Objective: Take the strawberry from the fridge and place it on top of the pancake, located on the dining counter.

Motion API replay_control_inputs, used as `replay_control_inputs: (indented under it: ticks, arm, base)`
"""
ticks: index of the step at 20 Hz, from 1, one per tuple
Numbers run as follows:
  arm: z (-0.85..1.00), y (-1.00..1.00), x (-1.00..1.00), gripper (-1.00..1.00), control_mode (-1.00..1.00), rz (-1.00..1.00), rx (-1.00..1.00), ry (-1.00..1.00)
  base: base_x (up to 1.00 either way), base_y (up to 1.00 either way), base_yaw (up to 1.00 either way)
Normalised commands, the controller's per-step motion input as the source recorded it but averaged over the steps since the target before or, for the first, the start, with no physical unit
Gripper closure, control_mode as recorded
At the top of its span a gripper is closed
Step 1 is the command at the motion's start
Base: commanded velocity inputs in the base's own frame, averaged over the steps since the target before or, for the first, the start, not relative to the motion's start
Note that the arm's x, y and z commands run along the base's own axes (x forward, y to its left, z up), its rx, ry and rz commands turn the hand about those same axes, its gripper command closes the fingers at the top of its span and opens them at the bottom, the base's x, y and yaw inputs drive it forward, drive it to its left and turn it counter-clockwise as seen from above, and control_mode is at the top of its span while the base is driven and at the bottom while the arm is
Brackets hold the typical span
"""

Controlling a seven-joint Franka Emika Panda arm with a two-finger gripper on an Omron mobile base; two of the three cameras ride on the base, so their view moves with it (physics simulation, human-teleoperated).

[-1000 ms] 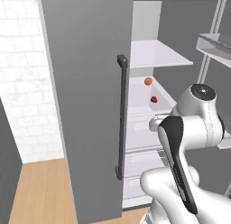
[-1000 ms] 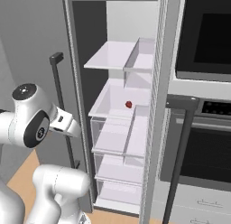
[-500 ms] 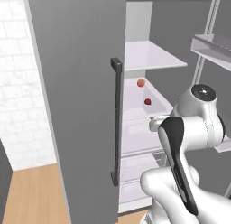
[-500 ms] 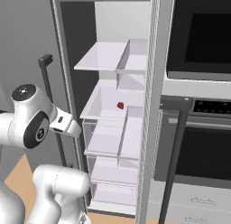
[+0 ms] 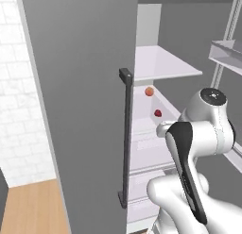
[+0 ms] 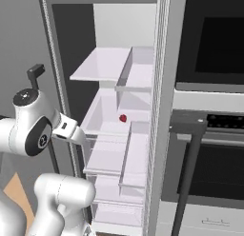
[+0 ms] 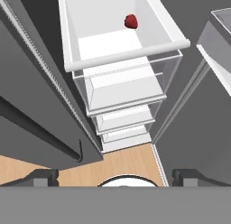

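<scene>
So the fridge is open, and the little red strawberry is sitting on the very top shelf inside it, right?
Not quite. The fridge is open, but the strawberry isn't on the top shelf. It sits one level lower, in the white tray beneath that shelf. The right base view shows this, and the left base view shows the strawberry below the shelf too.

The left base view looks forward past the grey door of the fridge (image 5: 80, 110) into its open interior from behind the arm; the right base view faces the same shelves from the other side. Both share the strawberry (image 5: 158, 113) (image 6: 123, 118). The hand view looks steeply down the drawers, close.
</scene>
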Motion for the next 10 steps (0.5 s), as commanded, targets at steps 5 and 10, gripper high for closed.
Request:
replay_control_inputs:
  ticks: [5, 10]
  arm:
    - [0.00, 0.00, 0.00, -1.00, 1.00, 0.00, 0.00, 0.00]
    - [0.00, 0.00, 0.00, -1.00, 1.00, 0.00, 0.00, 0.00]
  base:
    - [0.03, 0.00, 0.04]
    - [0.06, -0.28, 0.03]
